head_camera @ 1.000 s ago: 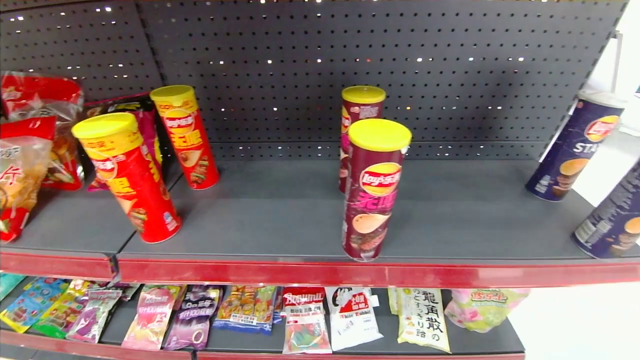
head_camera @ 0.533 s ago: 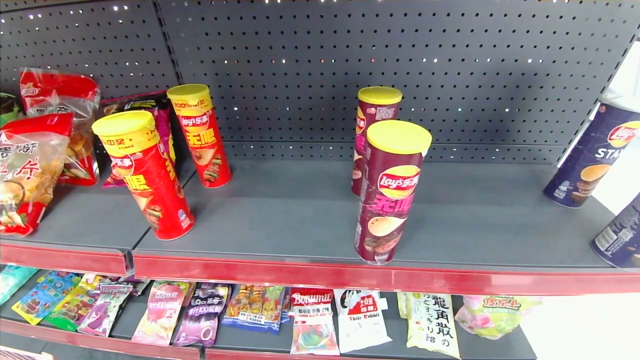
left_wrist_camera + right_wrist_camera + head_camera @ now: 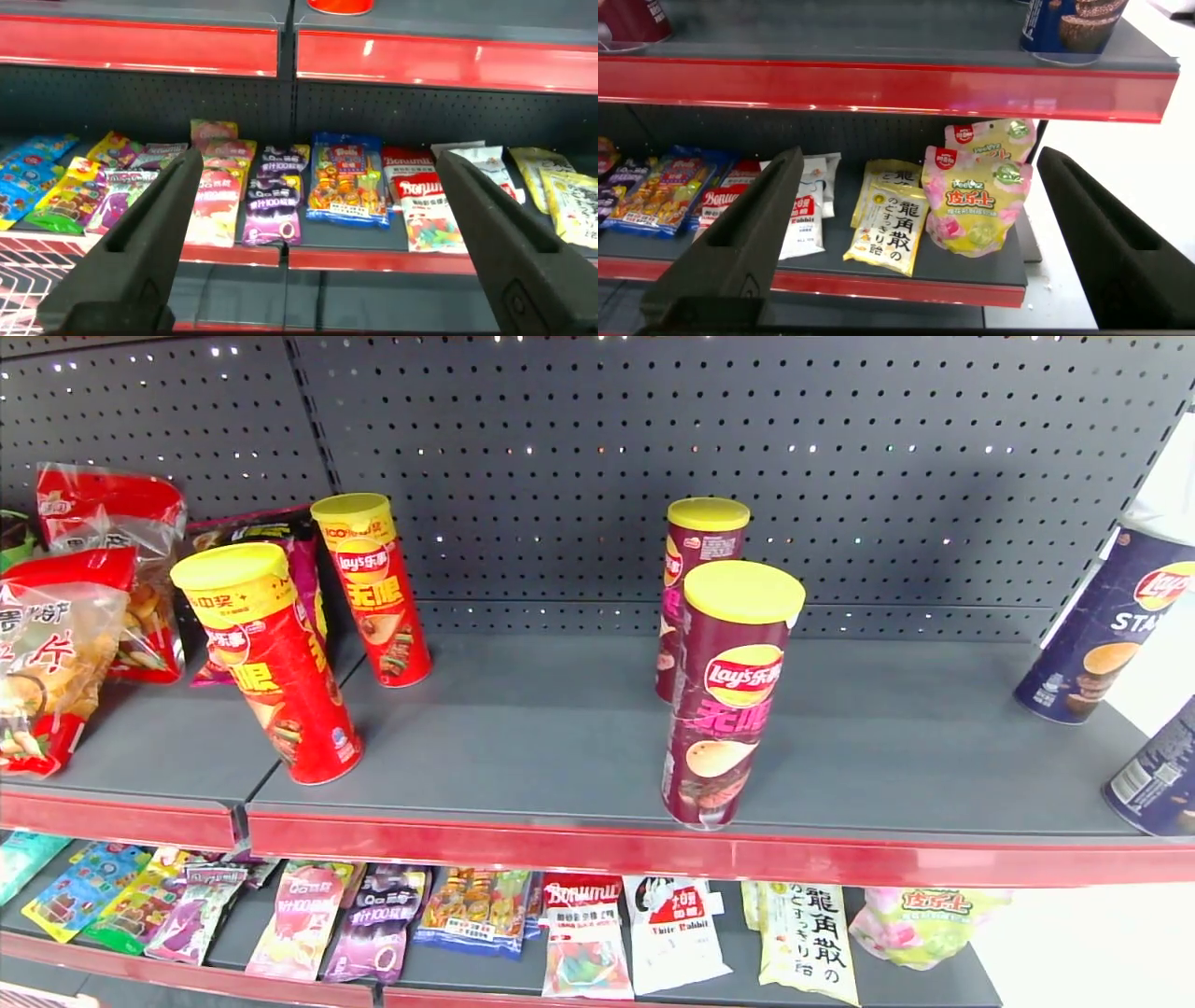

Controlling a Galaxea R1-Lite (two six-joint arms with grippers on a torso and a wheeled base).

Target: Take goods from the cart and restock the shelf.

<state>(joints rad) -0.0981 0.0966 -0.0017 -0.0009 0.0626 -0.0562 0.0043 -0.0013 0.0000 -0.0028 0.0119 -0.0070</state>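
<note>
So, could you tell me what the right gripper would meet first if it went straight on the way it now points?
Probably the pale yellow packet with black characters or the pink-and-green bag beside it on the lower shelf; the open right gripper aims between them, depth unclear.

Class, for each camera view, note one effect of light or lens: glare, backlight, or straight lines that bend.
Head view: light dots shine through the pegboard holes; the red shelf edge bows and the rear blue can leans outward, a wide-lens bend. Left wrist view: white glare streaks on that edge. Right wrist view: pale sheen along it.
</note>
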